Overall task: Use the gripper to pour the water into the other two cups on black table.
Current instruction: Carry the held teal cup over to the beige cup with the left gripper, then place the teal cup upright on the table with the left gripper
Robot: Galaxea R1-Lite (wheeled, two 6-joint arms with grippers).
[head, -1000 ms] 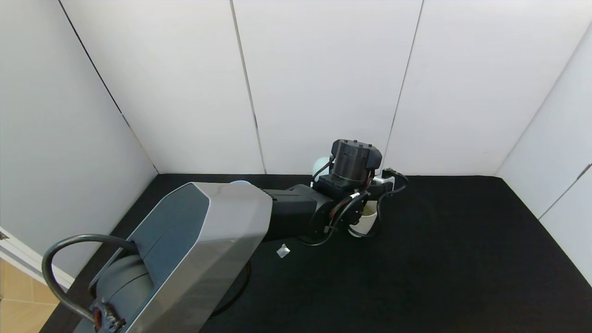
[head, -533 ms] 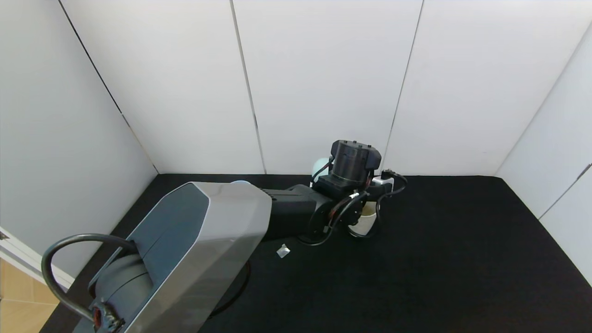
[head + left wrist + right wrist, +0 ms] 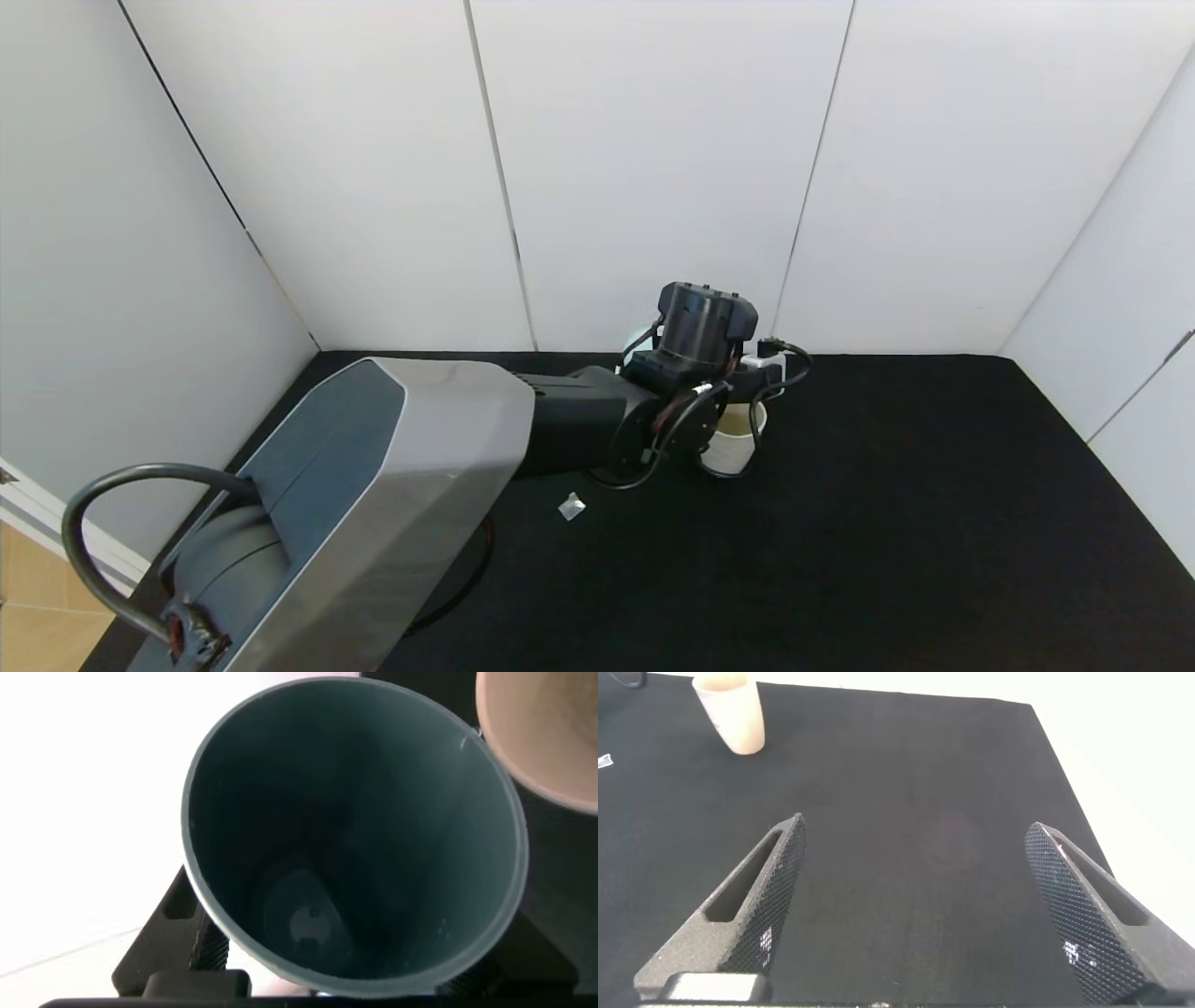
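Note:
My left gripper (image 3: 346,961) is shut on a teal-green tumbler (image 3: 355,831), whose open mouth fills the left wrist view. Only a small glint shows at the tumbler's bottom, and no stream of water is visible. In the head view the left wrist (image 3: 700,327) hovers at the back of the black table (image 3: 887,523), just above the cream-beige cup (image 3: 733,448), whose rim also shows in the left wrist view (image 3: 542,737). The teal-green tumbler peeks out behind the wrist. My right gripper (image 3: 915,905) is open and empty well above the table, out of the head view.
A small clear crumpled scrap (image 3: 570,506) lies on the table in front of the left arm. White wall panels (image 3: 653,168) close the table at the back and sides. The cream-beige cup also shows far off in the right wrist view (image 3: 731,714).
My left arm has drawn back slightly to the left with the teal-green tumbler, so a little more of the cream-beige cup shows.

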